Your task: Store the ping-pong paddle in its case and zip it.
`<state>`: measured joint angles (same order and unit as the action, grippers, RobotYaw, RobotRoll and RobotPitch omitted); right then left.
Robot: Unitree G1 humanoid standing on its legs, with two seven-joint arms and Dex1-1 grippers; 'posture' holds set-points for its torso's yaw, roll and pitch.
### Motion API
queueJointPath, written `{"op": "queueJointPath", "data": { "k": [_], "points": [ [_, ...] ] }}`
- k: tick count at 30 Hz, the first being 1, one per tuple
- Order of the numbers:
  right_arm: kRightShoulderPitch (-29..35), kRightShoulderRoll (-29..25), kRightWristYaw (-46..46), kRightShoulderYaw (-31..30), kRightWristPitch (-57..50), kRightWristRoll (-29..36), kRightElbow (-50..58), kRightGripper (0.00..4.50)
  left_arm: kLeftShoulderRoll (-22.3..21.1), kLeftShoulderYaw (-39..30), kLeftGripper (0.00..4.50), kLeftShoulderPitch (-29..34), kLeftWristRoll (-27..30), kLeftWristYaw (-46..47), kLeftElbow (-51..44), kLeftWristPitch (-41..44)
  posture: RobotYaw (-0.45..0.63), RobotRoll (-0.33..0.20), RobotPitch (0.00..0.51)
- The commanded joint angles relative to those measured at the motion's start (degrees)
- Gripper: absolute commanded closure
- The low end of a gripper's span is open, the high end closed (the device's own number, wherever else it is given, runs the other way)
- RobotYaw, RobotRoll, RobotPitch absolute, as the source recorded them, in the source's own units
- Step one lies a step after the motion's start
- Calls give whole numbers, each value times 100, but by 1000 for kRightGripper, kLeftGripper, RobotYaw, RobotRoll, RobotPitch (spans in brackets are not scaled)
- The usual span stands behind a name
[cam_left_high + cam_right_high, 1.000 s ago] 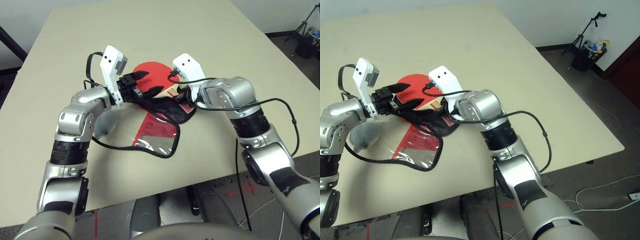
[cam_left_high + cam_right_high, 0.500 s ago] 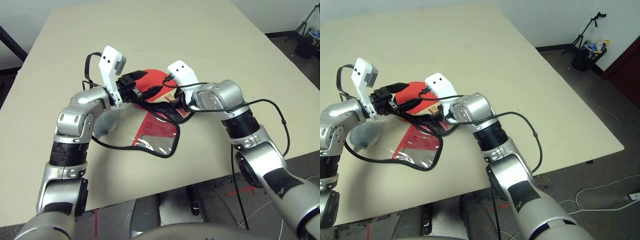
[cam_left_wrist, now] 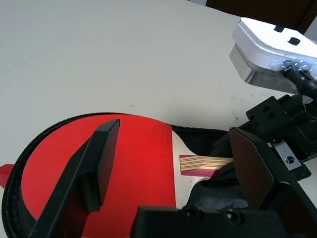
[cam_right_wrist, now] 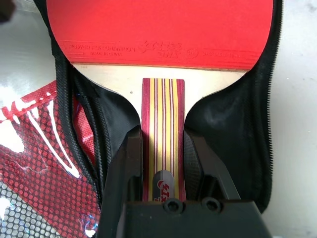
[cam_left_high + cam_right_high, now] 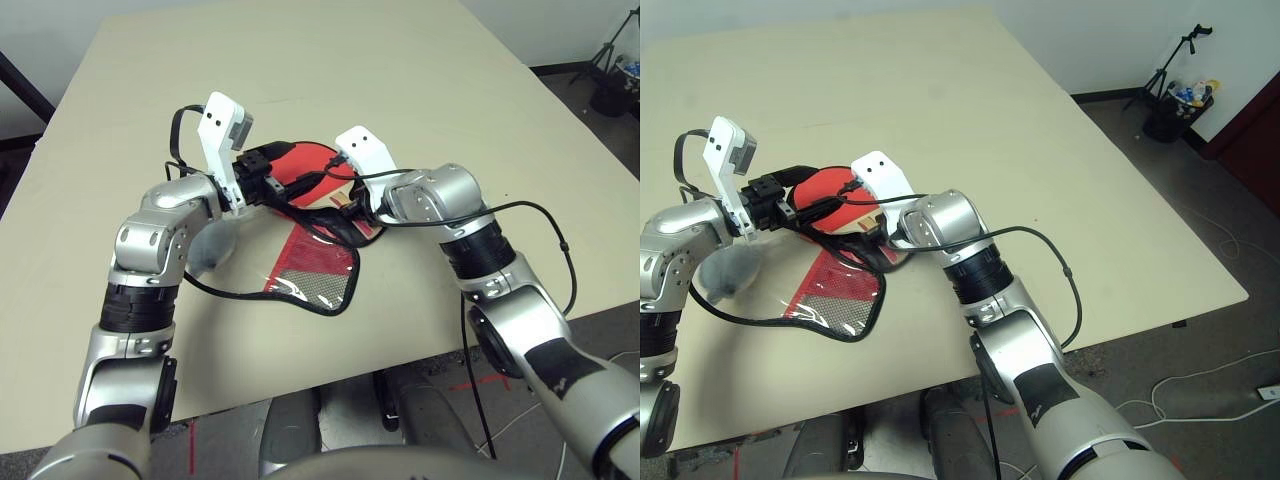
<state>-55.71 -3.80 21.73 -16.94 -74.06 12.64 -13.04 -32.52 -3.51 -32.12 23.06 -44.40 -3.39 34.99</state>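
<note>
Gripping the striped wooden handle of the ping-pong paddle (image 4: 161, 74), the right hand (image 4: 161, 168) has its two black fingers pressed against either side of the handle. The paddle's red face lies inside the open black half of the case (image 5: 320, 255), with the zipper edge curving round it and the handle lying inside that half too. The case sits near the middle of the counter (image 5: 400, 80), its clear and red flap with the mesh patch folded out toward the near edge. The left hand (image 3: 173, 163) hovers over the paddle's red face, fingers spread apart with nothing between them. The clear flap's greyish round end rests on the counter, partly hidden behind the left forearm, edged with black binding.
</note>
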Motion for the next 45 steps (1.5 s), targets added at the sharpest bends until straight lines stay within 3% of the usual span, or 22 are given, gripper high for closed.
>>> {"op": "queueJointPath", "data": {
  "k": [1, 11, 17, 22, 29, 33, 45],
  "points": [
    [-7, 58, 40, -27, 154, -18, -26, 3003, -4, -8, 0, 96, 28, -1, 26, 1, 8, 0, 143],
    [-56, -268, 520, 190, 208, 271, 438, 15, -217, -212, 0, -112, 126, -31, 10, 134, 29, 0, 143],
    [16, -820, 1076, 567, 449, 637, 949, 15, -648, -516, 0, -325, 189, -117, 272, 144, 46, 0, 146],
    [447, -1638, 2034, 602, 1914, 641, 1060, 15, -1560, -865, 0, -124, 119, -521, 624, 71, 56, 0, 147],
    [795, -2076, 2490, 806, 2659, 708, 1050, 15, -2646, -1465, 0, 663, 158, -1062, 1038, 218, 69, 0, 150],
    [953, -2218, 2602, 844, 2831, 724, 1099, 15, -3201, -1725, 0, 1482, -18, -1447, 1439, 11, 82, 0, 152],
    [1224, -2344, 3663, 682, 3715, 941, 1640, 15, -3567, -2047, 0, 3347, 128, -2517, 612, -32, 91, 0, 156]
  ]
}}
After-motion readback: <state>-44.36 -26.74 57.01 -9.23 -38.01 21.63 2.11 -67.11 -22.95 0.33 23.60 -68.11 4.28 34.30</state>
